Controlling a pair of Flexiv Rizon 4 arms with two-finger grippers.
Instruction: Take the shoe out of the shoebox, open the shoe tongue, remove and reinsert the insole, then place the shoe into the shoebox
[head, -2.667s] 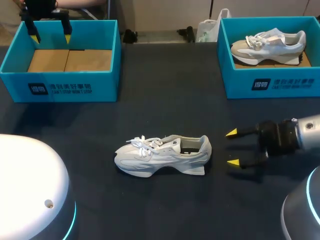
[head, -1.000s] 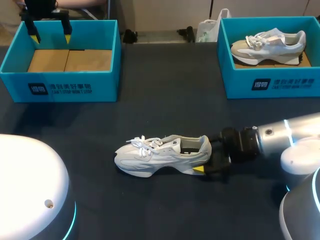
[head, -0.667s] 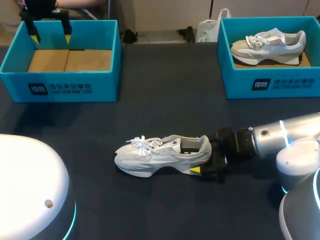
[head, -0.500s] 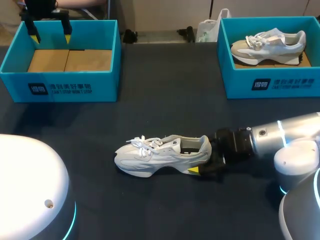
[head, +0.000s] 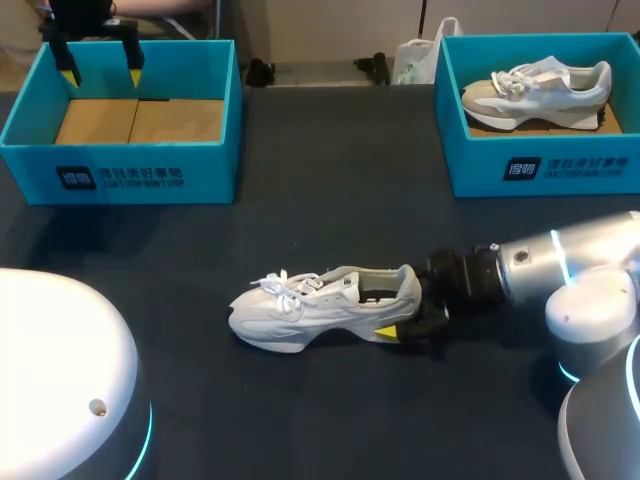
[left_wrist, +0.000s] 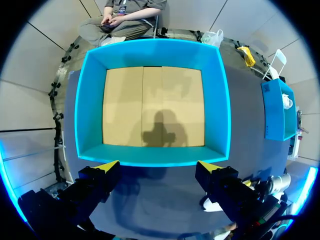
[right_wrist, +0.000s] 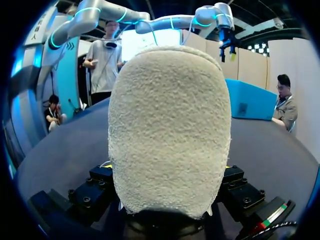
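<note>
shoe (head: 325, 305) sits on the dark table (head: 330, 210), near the middle, outside both boxes. it stands on its sole, toe toward my left side and heel toward my right; laces are tied over the front half and the opening behind them shows dark

right arm comes in from the right, low over the table. right gripper (head: 405, 312) is at the heel, clamped on the shoe: one yellow fingertip (head: 385, 331) shows against the near side of the heel, the other is hidden behind the shoe. right wrist view: the fuzzy grey-white heel of the shoe (right_wrist: 170, 130) sits between the fingers and hides most of what is ahead of the right gripper (right_wrist: 169, 172), with a black finger pressed to each side of it

left gripper (head: 100, 62) hangs over the left shoebox (head: 150, 175), fingers spread and holding nothing. left wrist view: left gripper (left_wrist: 159, 166) looks straight down into the left shoebox (left_wrist: 222, 100), its two yellow tips over the near wall; inside is only a bare cardboard floor (left_wrist: 152, 107)

right shoebox (head: 540, 165) stands at the far right of the table, well apart from the shoe, and holds a second shoe (head: 535, 88), heel to the right
</note>
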